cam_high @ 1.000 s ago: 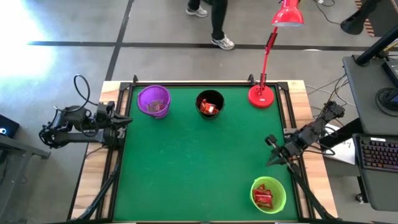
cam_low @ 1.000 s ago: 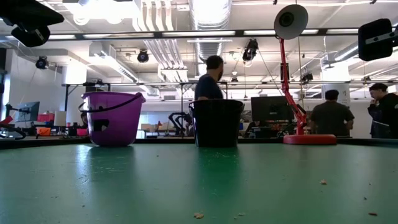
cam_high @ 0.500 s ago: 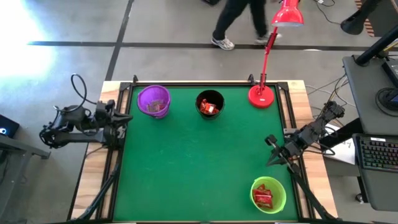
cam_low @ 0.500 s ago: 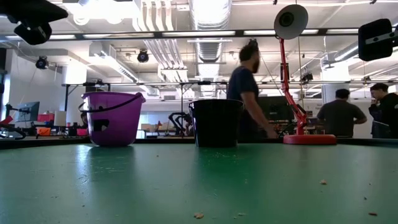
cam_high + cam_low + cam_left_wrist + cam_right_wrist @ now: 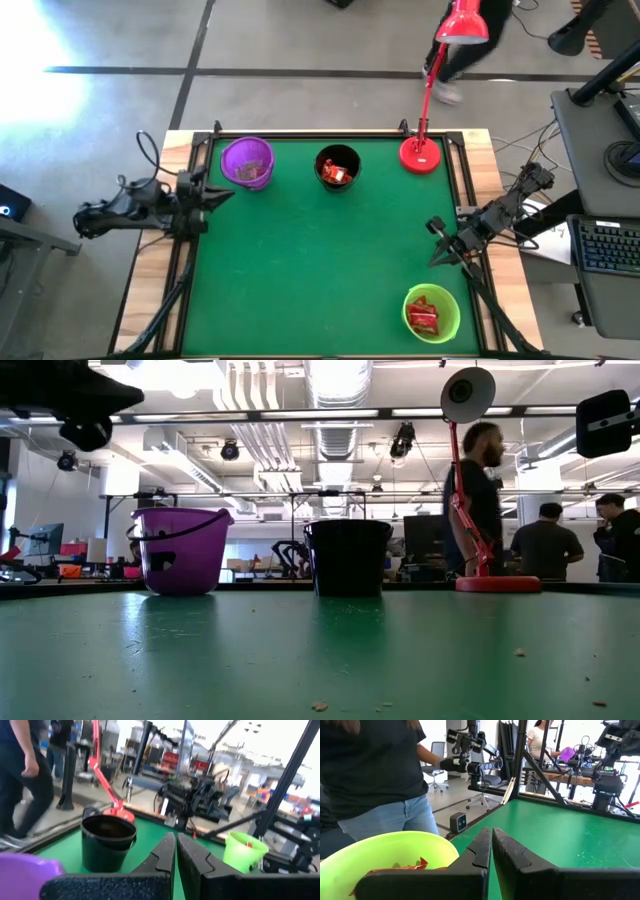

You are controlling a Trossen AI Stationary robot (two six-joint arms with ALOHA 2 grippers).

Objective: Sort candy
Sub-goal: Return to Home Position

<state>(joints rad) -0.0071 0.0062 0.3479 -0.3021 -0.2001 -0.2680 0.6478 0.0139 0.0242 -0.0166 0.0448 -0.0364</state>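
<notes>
**A:** Where is the candy?

**B:** All of it that I can see is in buckets. There are red wrappers in the green bucket at the near right corner of the counter, orange-red ones in the black bucket, and paler pieces in the purple bucket. I see none loose on the green top.

**A:** And the hands?

**B:** The left hand is at the left edge beside the purple bucket, fingers pressed together on nothing. The right hand is at the right edge near the green bucket, likewise closed and empty.

**A:** How would a piece handle?

**B:** I'd judge them light, with crinkly, slippery wrappers and some give. It would be best to pinch one across its narrow middle.

**A:** Which way do they point?

**B:** They're heaped, with no shared direction. In the green bucket the red packets seem to run roughly from the near edge to the far edge, but I can't be sure.
</notes>
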